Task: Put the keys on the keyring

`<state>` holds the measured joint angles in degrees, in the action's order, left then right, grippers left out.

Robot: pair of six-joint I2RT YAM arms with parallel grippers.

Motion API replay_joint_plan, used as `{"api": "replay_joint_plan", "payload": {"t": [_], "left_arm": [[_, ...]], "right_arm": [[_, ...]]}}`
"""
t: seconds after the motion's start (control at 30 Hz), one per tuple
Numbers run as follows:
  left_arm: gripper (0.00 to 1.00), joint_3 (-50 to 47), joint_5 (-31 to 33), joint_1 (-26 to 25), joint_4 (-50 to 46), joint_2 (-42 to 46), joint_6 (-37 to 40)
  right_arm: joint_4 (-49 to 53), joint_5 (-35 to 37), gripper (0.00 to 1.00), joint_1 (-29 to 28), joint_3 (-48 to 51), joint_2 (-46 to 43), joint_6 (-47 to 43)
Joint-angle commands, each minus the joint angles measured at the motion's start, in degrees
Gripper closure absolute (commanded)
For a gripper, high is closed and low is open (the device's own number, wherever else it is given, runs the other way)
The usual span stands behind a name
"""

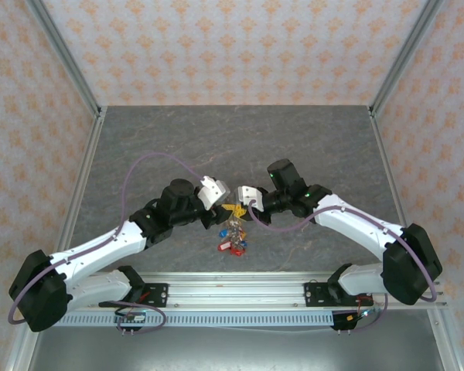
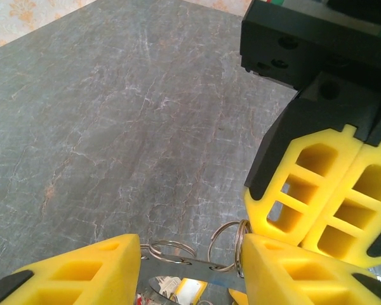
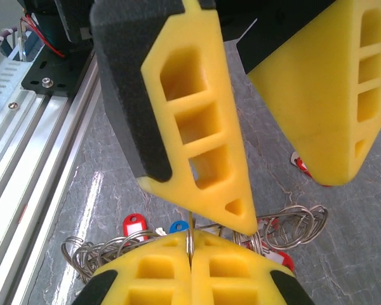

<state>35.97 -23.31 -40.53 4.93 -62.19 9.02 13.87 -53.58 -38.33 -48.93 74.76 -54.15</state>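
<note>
— Where do we find the keys [image 1: 233, 238]?

— Just below the middle of the overhead view, a mostly red bunch right under the spot where the two arms meet over the grey bench [image 1: 178, 147].

— And the right end effector [image 3: 190, 244]?

— Clenched. At the bottom of its wrist view the yellow fingers are pressed together, with a thin metal edge pinched in the seam. As far as we can tell, that edge belongs to the keyring [image 2: 181, 265].

— What about the left end effector [image 2: 190, 251]?

— Its jaws stand apart at the bottom of its own view, and the flat grey keyring spans the gap between them. We cannot tell whether they press on it or merely flank it.

— What lies around it?

— Loops of wire ring [image 3: 292, 225] fan out beside the fingers, with a red tag [image 3: 134, 223] and a blue tag [image 3: 176, 225] at the lower left.
</note>
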Motion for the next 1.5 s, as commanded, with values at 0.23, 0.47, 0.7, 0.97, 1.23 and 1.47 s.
{"api": "replay_joint_plan", "payload": {"t": [0.23,0.47,0.7,0.97,1.23,1.47], "left_arm": [[0.57,1.5,8.5,0.0,2.2,-0.8,-2.3],[0.58,1.6,11.0,0.2,2.0,-0.8,-3.4],[0.57,-1.3,13.2,0.6,3.5,3.9,-4.2],[0.61,-5.9,3.3,0.6,4.5,9.7,0.3],[0.63,-6.2,-6.4,0.5,2.5,11.0,6.9],[0.63,-4.9,-9.2,0.5,1.7,8.8,12.6]], "right_arm": [[-1.4,-5.0,1.00,-0.3,0.2,-2.6,-0.2],[-2.4,-4.0,1.00,-0.3,1.0,-3.2,0.5],[-4.7,-1.7,1.00,-0.3,1.3,-2.2,5.0],[-10.7,-1.7,1.00,-0.1,3.2,-2.0,8.8],[-11.1,-4.0,1.00,0.1,3.3,-2.2,7.9],[-11.8,-5.8,1.00,0.1,3.1,-2.4,8.0]]}}
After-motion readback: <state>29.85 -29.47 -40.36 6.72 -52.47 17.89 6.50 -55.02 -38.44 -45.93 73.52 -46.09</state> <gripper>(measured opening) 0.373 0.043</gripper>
